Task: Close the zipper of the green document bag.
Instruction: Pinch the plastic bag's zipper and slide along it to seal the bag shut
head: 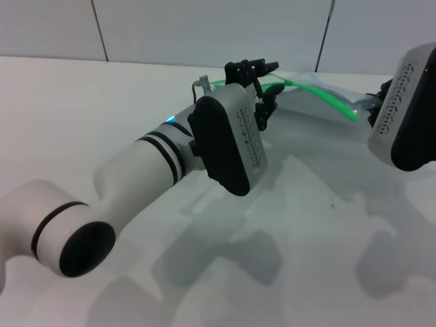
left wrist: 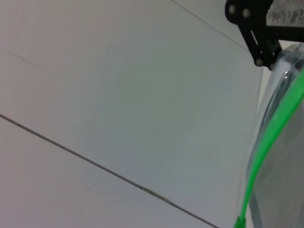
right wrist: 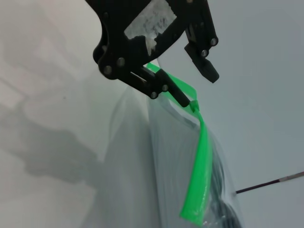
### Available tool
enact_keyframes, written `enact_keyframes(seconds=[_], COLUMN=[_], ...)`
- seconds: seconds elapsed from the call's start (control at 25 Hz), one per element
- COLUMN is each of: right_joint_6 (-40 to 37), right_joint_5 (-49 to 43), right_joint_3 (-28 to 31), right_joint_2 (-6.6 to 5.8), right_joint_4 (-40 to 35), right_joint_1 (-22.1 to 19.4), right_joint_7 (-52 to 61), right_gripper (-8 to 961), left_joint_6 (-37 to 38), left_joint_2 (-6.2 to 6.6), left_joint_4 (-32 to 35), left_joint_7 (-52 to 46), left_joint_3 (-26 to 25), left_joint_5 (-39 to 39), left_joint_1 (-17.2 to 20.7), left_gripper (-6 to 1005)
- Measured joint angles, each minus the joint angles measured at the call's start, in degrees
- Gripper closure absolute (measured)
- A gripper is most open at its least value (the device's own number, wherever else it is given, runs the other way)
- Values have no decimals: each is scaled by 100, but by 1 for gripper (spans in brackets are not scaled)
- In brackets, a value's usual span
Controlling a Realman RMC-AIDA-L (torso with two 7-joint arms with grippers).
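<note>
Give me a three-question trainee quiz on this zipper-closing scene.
1. True or false: the thin strip-shaped zipper along the edge of the flat translucent plastic document bag is red.
2. In the head view, which black gripper is at the zipper's end nearer the middle of the picture? A) left gripper B) right gripper
3. Fill in: the bare table is ___ in colour.

Key: 1 false, it is bright green; 2 A; 3 white.

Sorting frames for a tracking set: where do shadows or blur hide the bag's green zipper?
Head view: zipper sharp and unshaded, left pincer covering one end, arm shadows falling on the table. Left wrist view: zipper soft. Right wrist view: crisp.
</note>
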Motion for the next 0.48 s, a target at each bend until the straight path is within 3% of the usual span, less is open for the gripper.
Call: enact_keyframes(seconds=[0.08, 0.48], right_joint_6=[0, 0], right_joint_5=[-3, -14], right_joint_3=[3, 9], right_joint_2=[-3, -4], right_joint_4=[9, 18], right_joint_1=[2, 23], right_joint_7=[0, 0], right_gripper=[828, 826], left_joint_6=[-7, 2], left_joint_2=[-1, -19], left_joint_4=[-8, -47], left_joint_7=[27, 196], left_joint_3=[60, 224], left_joint_5=[-14, -38], left_joint_1=[20, 59], left_gripper=[674, 674])
